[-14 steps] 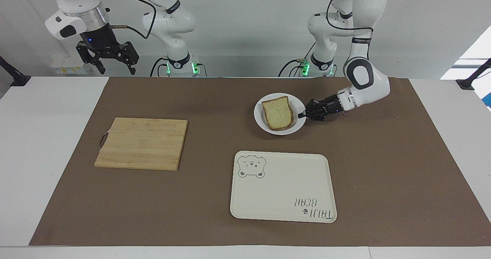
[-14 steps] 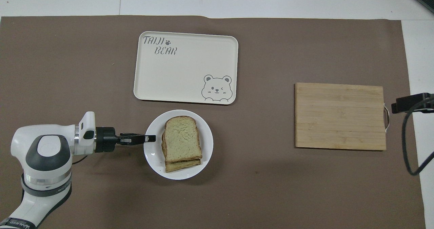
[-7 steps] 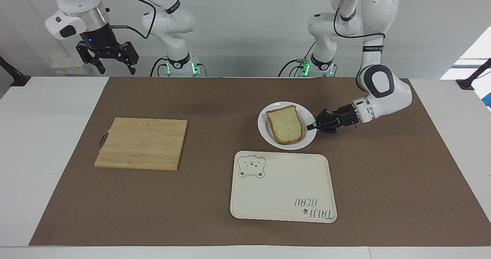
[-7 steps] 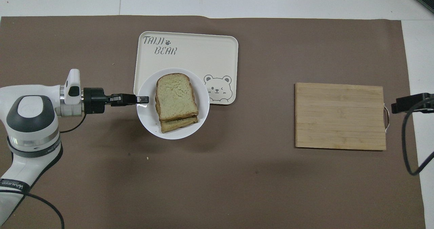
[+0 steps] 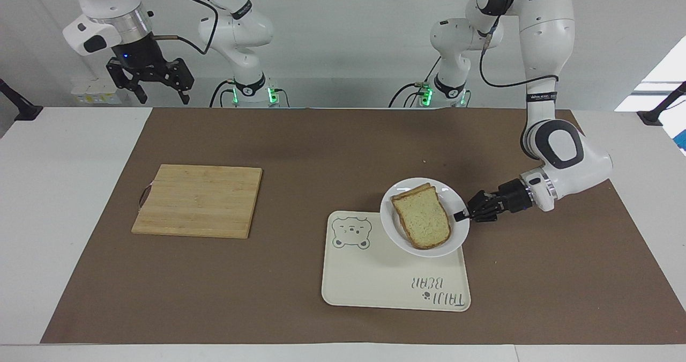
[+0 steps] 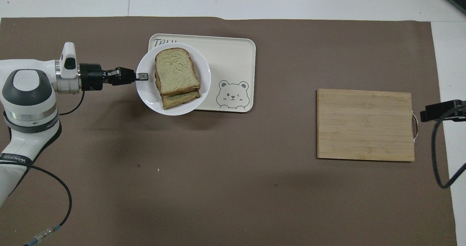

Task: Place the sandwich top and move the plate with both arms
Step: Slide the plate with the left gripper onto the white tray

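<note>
Two fingers of the left gripper (image 5: pixel 462 215) (image 6: pixel 141 76) pinch the rim of the plate (image 5: pixel 445 190) (image 6: pixel 145 94), the hand lying nearly level and entering from the middle right of the facing view, from the upper left of the overhead view. Plate: small, round, white, carried tilted in the air over the corner of the tray (image 5: pixel 375 281) (image 6: pixel 233 56) toward the left arm's end of the table; whether its underside touches the tray cannot be told. Sandwich top (image 5: pixel 423 220) (image 6: pixel 176 70): plain slice, brown crust, lying on a second slice (image 6: pixel 180 99) on the plate, the lower one showing only at its edge. Tray: cream, rectangular, bear drawing (image 5: pixel 351 233) (image 6: pixel 233 95) and lettering partly covered by the plate in the overhead view; lower centre of the facing view. Cutting board (image 5: pixel 198 200) (image 6: pixel 365 124): bamboo, bare, left of centre in the facing view, toward the right arm's end. Right gripper (image 5: pixel 161 93): waiting, raised at the upper left of the facing view, above the table's edge by the robots, fingers spread and holding nothing. Brown mat (image 5: pixel 300 147) (image 6: pixel 233 187) under all items.
</note>
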Controlling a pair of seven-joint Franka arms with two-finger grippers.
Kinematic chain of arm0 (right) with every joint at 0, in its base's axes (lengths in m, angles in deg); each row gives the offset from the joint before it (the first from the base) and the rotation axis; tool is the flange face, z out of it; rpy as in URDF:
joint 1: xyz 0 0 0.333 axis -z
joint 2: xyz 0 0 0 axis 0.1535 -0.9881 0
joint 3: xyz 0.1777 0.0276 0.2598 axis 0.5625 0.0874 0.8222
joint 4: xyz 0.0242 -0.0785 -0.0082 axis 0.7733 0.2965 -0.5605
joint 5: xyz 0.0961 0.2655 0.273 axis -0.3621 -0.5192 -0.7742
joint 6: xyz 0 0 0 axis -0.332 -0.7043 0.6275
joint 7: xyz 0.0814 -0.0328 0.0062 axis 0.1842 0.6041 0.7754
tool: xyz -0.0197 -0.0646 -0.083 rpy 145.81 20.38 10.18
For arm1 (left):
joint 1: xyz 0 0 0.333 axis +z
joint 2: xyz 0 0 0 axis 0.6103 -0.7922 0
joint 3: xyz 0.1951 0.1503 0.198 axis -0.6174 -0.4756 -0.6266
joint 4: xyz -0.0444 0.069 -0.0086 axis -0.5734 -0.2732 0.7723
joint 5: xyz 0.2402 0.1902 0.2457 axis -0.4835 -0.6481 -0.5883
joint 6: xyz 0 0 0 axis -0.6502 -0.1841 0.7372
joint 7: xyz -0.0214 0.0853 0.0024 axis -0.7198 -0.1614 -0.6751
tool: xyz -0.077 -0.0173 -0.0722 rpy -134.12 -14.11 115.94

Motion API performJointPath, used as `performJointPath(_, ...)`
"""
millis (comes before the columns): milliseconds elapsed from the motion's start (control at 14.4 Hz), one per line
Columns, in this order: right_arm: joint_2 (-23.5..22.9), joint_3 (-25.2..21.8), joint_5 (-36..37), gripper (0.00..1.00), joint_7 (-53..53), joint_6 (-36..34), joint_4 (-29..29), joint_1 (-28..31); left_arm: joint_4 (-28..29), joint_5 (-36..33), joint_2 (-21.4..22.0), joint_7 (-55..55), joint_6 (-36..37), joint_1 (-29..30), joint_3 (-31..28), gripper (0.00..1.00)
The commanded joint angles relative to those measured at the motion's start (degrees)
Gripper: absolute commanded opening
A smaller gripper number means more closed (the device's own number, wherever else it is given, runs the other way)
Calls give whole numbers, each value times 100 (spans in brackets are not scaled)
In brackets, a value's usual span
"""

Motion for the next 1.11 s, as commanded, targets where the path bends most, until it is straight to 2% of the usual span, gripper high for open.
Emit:
performJointPath(0,25,25,3,100,119,-32,13,37,-708,-40,-432,-456,-58,-125,122,0)
performJointPath(139,25,25,3,100,110,-32,13,37,-726,-32,-521,-457,-515,-336,148,0)
performJointPath(485,25,16,3,100,110,-32,13,37,-1060,-40,-943,-431,-788,-389,175,0)
performJointPath(693,25,25,3,100,110,-32,13,37,-1113,-49,-996,-448,-1157,-538,184,0)
performJointPath(1040,25,25,3,100,110,-41,13,37,-1069,-84,-1066,-440,-1298,-688,184,0)
